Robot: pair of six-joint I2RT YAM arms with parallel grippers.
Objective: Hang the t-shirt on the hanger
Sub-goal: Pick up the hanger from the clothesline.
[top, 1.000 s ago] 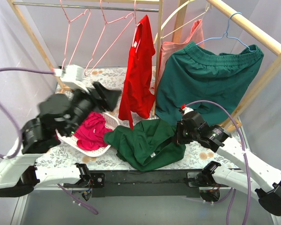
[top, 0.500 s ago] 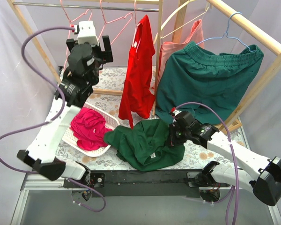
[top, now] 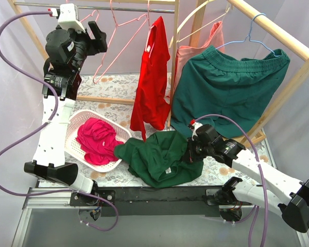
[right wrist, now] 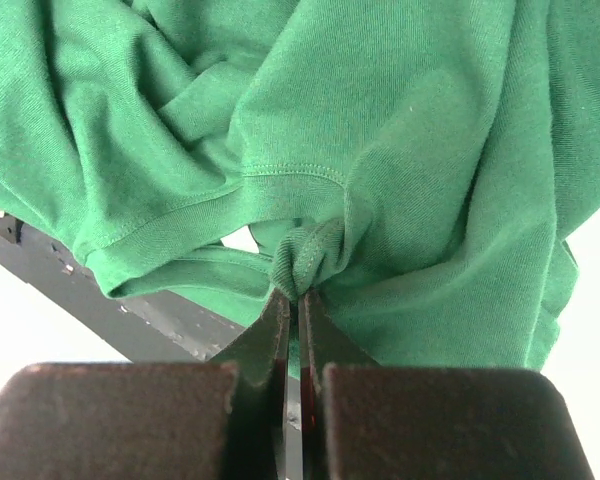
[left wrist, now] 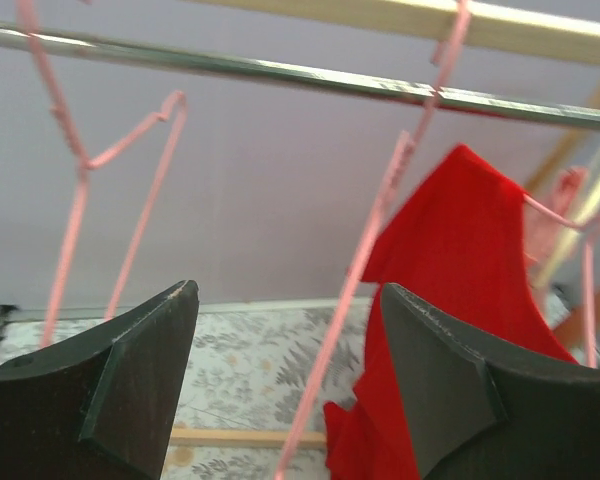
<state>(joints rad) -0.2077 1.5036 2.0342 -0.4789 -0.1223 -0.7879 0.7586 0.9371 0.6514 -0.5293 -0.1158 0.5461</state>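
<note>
The dark green t-shirt [top: 159,157] lies crumpled at the table's front edge; it fills the right wrist view [right wrist: 400,140]. My right gripper [top: 189,152] is shut on a bunched fold of it [right wrist: 302,262] at its right side. Two empty pink wire hangers hang on the metal rail, one at the left [top: 87,23] and one further right [top: 121,43]. My left gripper [top: 95,37] is open and empty, raised high just below the rail between them. In the left wrist view [left wrist: 288,300] one pink hanger wire [left wrist: 365,250] runs beyond the gap between the fingers, untouched.
A red t-shirt [top: 152,77] hangs mid-rack, right of the pink hangers. Green shorts [top: 226,87] hang on a light blue hanger [top: 252,31], beside a cream hanger [top: 195,20]. A white basket [top: 72,149] of pink clothes stands at the left. Wooden rack posts [top: 174,51] frame the space.
My left arm has swung back from above the basket to the rail by the pink hangers. My right gripper has stayed shut on the t-shirt, barely shifting.
</note>
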